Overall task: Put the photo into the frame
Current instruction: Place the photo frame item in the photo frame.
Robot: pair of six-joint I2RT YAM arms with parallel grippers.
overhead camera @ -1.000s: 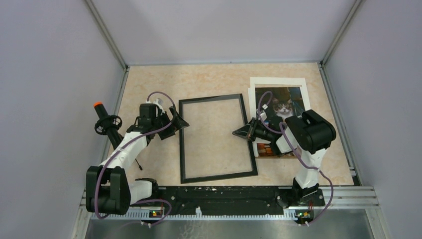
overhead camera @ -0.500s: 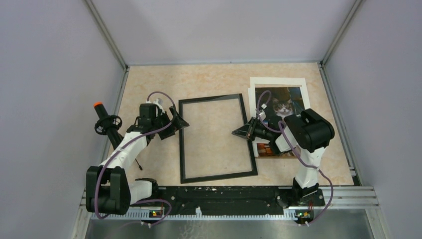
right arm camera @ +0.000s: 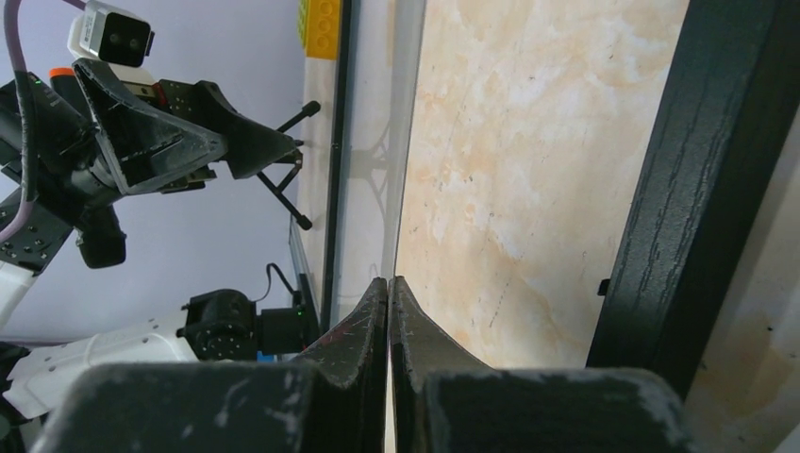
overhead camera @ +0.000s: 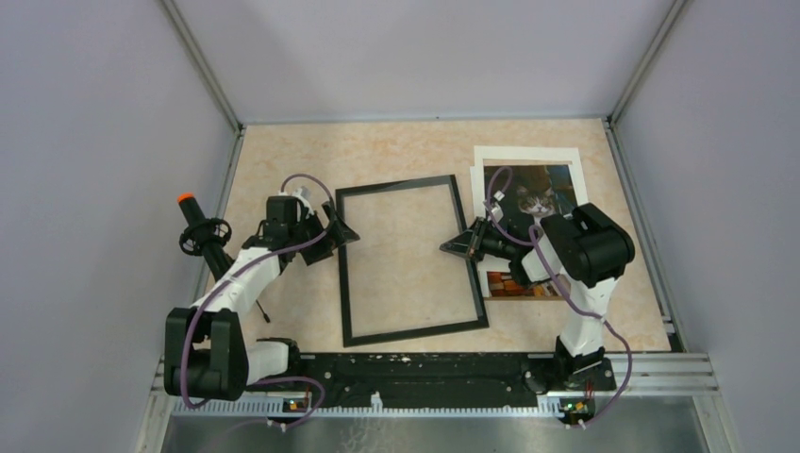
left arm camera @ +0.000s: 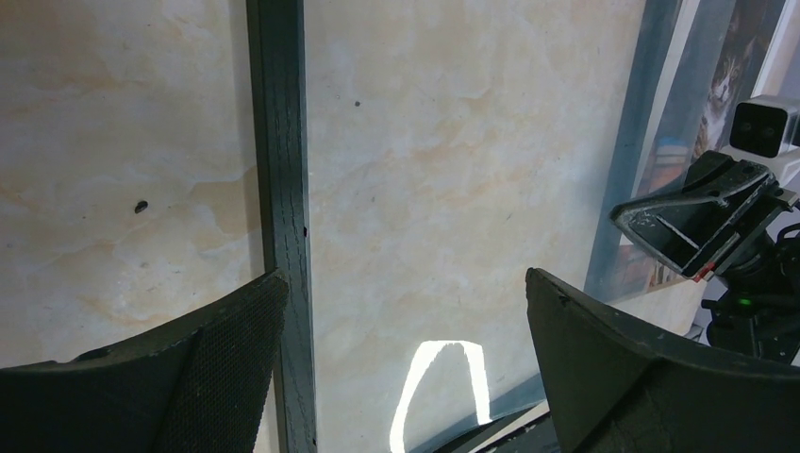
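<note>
Tabletop [overhead camera: 396,156]: beige, marbled, walled on three sides.
Centre: black frame [overhead camera: 344,274] lying flat, tabletop showing through its opening.
Right side: cat photo [overhead camera: 552,184] face up, just beside the frame's right bar.

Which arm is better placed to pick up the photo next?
Right. The photo lies on the right arm's side, beside the right pincer, though that pincer is shut. The left pincer, open, is at the frame's left bar.
</note>
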